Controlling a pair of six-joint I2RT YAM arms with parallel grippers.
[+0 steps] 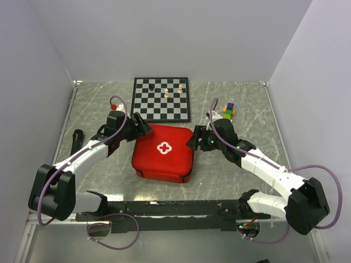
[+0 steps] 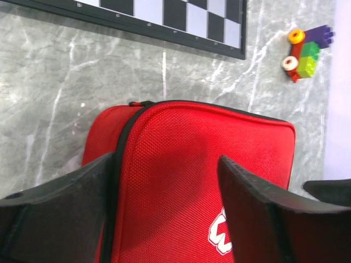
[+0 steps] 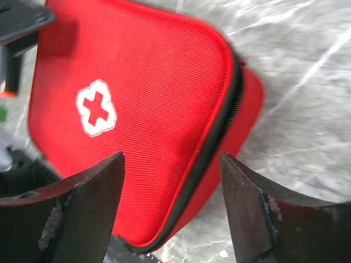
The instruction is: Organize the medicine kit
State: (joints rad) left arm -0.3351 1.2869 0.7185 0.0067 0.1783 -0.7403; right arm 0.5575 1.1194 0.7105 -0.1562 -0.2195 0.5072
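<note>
medicine kit (image 1: 163, 152) lies flat and zipped shut on the counter (image 1: 93, 104), cross up, just in front of the chessboard (image 1: 162, 98). left pincer (image 1: 141, 124) sits at the kit's far-left corner, right pincer (image 1: 196, 138) at its right edge. Both are spread open and hold nothing.

Risks, as I judge them:
- The case is soft, so a one-sided pinch likely drags or tips it instead of opening it.
- A push from the near side could shove the kit into the chessboard and topple the pieces (image 1: 173, 89).
- The zipper pull (image 2: 141, 103) is tiny and easy to miss, and fingers may slip on the woven fabric.
- Both arms crowd one case, so closing in together could make them clash.
- The right arm could clip the block toy (image 1: 229, 111) just behind it.
</note>
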